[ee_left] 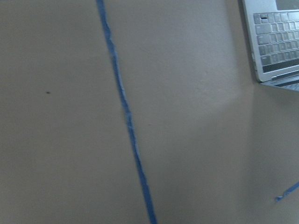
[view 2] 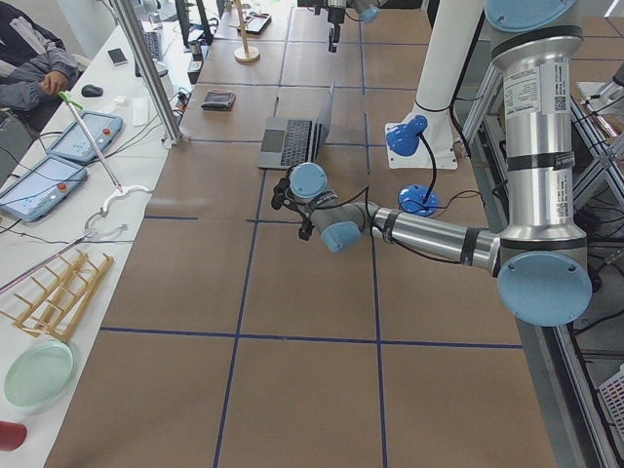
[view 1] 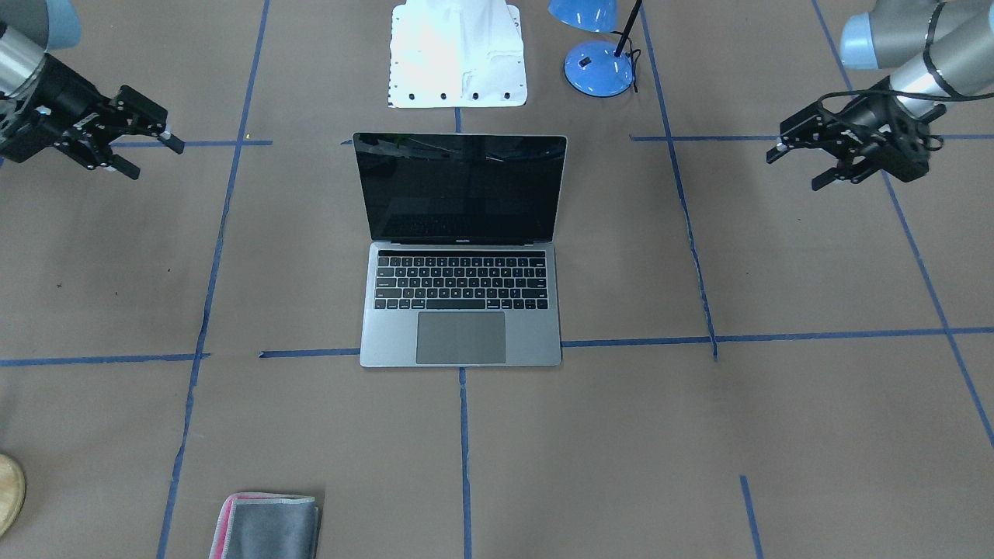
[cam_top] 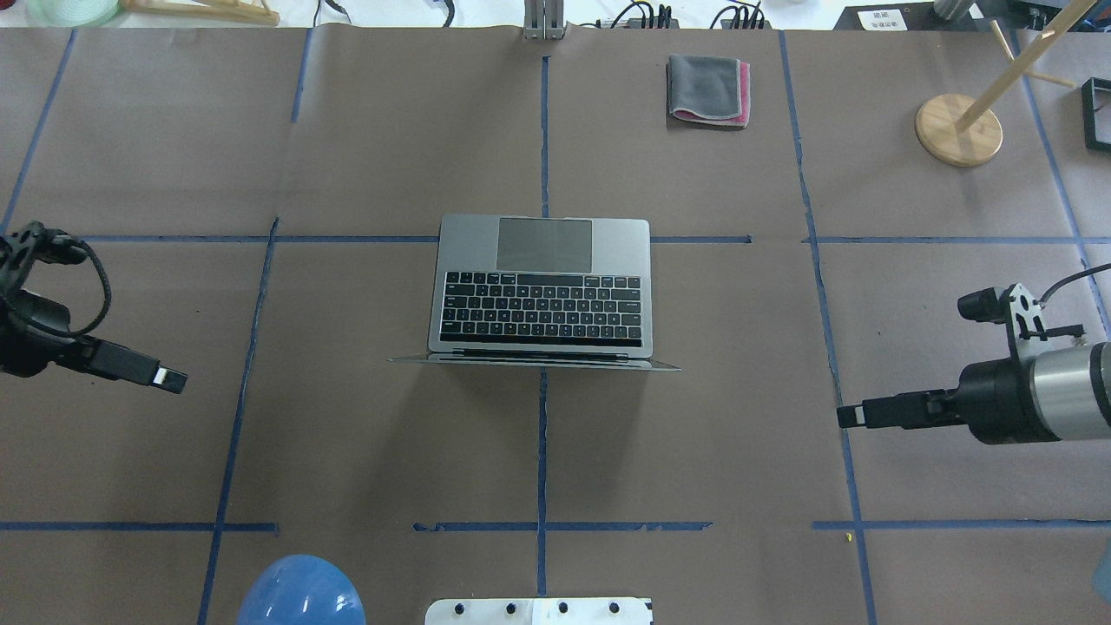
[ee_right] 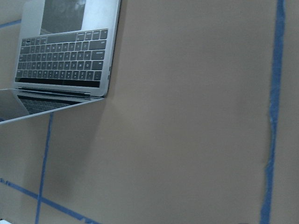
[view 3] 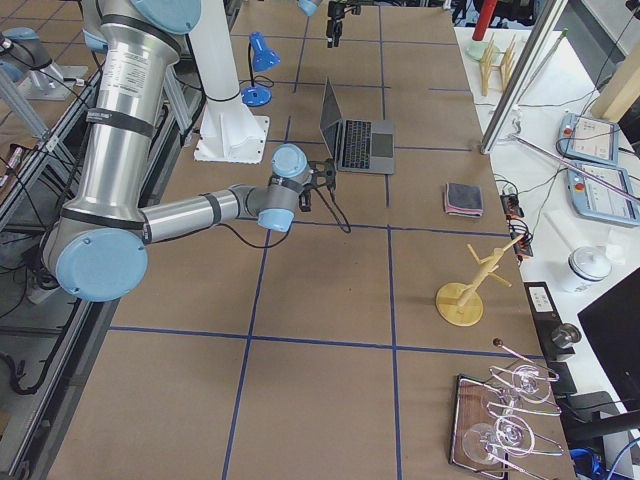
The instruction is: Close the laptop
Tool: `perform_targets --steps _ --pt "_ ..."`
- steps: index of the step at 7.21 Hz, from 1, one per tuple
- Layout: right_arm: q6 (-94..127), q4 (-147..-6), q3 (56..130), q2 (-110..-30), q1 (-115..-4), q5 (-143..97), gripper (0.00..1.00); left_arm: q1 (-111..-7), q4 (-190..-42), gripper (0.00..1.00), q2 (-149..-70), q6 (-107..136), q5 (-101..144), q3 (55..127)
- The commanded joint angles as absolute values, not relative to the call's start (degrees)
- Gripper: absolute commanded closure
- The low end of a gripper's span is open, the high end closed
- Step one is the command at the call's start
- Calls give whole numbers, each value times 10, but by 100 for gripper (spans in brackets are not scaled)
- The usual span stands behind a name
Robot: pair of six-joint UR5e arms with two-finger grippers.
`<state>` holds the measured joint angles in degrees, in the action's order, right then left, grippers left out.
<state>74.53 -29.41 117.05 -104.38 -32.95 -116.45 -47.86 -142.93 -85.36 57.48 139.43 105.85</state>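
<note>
The laptop [cam_top: 542,291] is sitting open in the middle of the table [cam_top: 391,451], on the brown paper crossed by blue tape lines [cam_top: 542,451]. Its base is lying flat and its lid is standing roughly upright (from overhead the lid is showing only as a thin edge). The keyboard and trackpad are facing the far side of the table, away from the robot, and the glossy screen is showing black in the front-facing view.

The left gripper [view 1: 800,167] is hovering above the table well to the left of the laptop. Its two fingers are standing apart with nothing between them. The right gripper [view 1: 154,159] is hovering well to the right of the laptop, likewise spread and holding nothing. Both are pointing inward toward the laptop, a little nearer the robot than its lid, and both are well apart from it. The left wrist camera is catching only a corner of the keyboard at its upper right. The right wrist camera is showing the keyboard and the lid's edge at its upper left.

A folded grey-and-pink cloth [cam_top: 707,87] is lying at the far side of the table, to the right of the laptop. A round wooden stand [cam_top: 959,130] is standing further right. A blue lamp [view 1: 598,66] is sitting on the near side, beside the white robot base [view 1: 458,54].
</note>
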Motion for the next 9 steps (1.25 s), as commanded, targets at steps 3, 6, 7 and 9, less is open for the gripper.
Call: perform_targets --steps 3,6,7,9 --pt "834 -300 1219 -1009 -162 -949 16 -286 -1484 1 -924 745 1174 1079" --pt "864 -359 1218 -922 -129 -888 46 -248 -1480 24 -970 759 1156 1078" --pt "895 -411 1217 -870 -130 -885 65 -248 -1477 48 -985 777 1157 1078" --pt "899 -483 1216 -818 -130 -864 85 -248 -1476 87 -1001 788 1158 1077"
